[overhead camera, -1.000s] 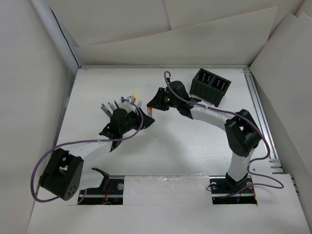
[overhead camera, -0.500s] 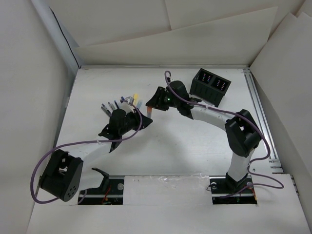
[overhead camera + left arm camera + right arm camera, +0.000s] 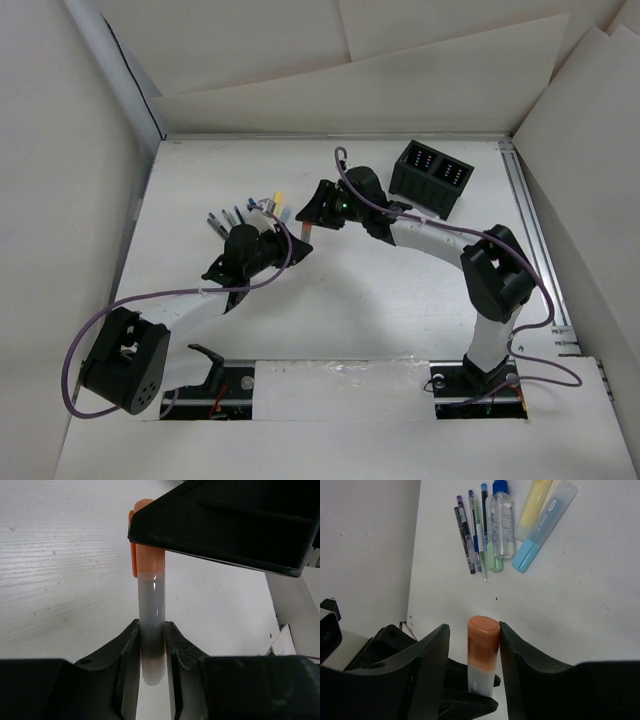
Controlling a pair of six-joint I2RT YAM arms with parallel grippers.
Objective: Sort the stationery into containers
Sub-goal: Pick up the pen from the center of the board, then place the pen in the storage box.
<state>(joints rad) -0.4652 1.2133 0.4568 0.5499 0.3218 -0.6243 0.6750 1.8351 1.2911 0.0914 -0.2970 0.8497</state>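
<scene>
My left gripper [image 3: 152, 626] is shut on the grey-white body of an orange-capped marker [image 3: 150, 610] and holds it above the table; in the top view this gripper [image 3: 290, 245] is left of centre. My right gripper [image 3: 474, 629] is open, its jaws on either side of the marker's orange cap [image 3: 484, 640]. The right finger touches the cap and there is a gap at the left one. In the top view the right gripper [image 3: 312, 212] meets the marker [image 3: 303, 236]. The black two-compartment container [image 3: 432, 177] stands at the back right, away from both grippers.
More stationery lies in a row on the table [image 3: 248, 212]: several thin pens [image 3: 470, 530], a small clear bottle with a blue cap [image 3: 501, 525], a yellow highlighter [image 3: 535, 507] and a light blue one [image 3: 545, 525]. White walls surround the table.
My right gripper has edged a little to the left, over the marker's cap. My left gripper still holds the marker in nearly the same place.
</scene>
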